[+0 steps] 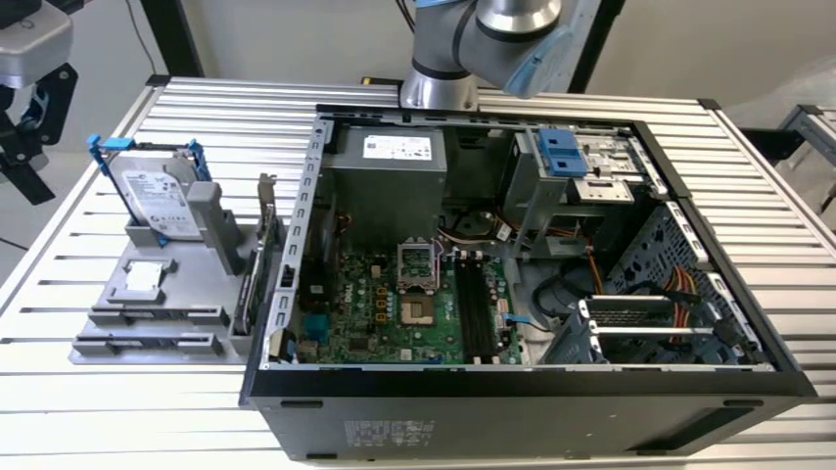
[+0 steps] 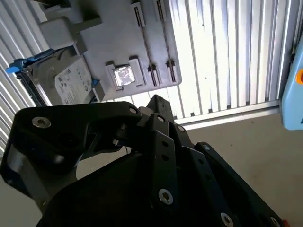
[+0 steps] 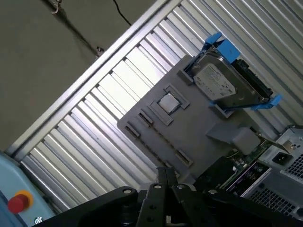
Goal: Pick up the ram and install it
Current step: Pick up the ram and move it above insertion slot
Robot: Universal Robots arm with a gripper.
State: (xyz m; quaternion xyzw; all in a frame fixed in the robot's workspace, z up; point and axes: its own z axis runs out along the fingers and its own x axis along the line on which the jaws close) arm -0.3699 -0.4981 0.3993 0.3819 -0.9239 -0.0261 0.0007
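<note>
The ram looks to be the two thin sticks standing on edge in the paired long slots at the grey holder's near end. In the first wrist view a green board edge (image 3: 253, 150) shows at the side of the holder (image 3: 189, 137) nearest the open computer case. My gripper (image 1: 29, 147) hangs high at the exterior view's left edge, well apart from the holder. In both wrist views its black fingers meet at a point (image 2: 156, 100) (image 3: 166, 171) with nothing between them. The motherboard's black slots (image 1: 473, 308) lie inside the case.
A silver hard drive in a blue frame (image 1: 157, 196) stands at the holder's far end, and a small chip (image 1: 141, 279) lies on the holder. The arm's base (image 1: 444, 78) stands behind the case. The table is ribbed aluminium (image 1: 78, 392), with floor past its edge (image 3: 47, 71).
</note>
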